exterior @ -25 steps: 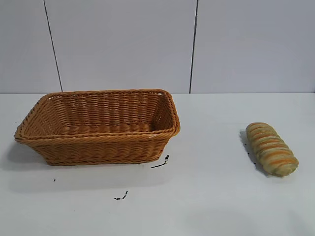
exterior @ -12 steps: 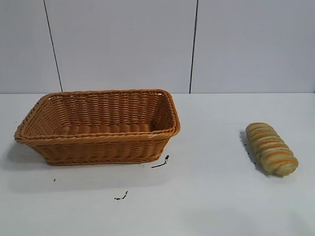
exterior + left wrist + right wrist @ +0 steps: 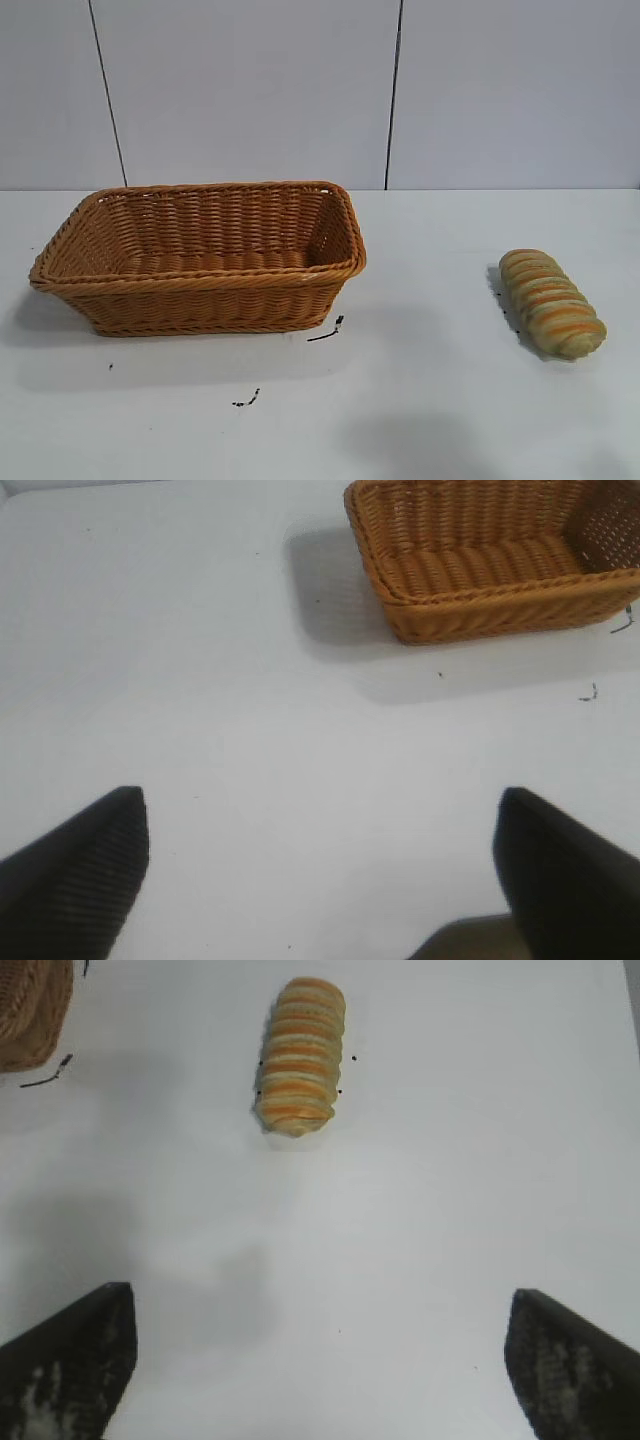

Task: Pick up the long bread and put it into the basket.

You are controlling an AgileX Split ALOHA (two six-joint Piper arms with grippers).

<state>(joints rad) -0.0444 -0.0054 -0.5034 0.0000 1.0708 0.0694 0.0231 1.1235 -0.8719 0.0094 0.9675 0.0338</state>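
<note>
Bread [image 3: 552, 303]: lying on the tabletop [image 3: 430, 400], well right of the basket [image 3: 200, 258], untouched. Basket: upright, nothing visible inside. Right gripper [image 3: 320, 1360]: jaws spread wide, holding nothing, above bare tabletop short of the bread. Left gripper [image 3: 320, 870]: jaws spread, nothing between them, well apart from the basket.

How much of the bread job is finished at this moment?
Nothing is finished: the long bread lies on the table, and the basket is empty. In hand: the right end effector, open, faces the bread without touching it. Left: grasp, carry, drop. The left end effector sits open, apart from the basket.
</note>
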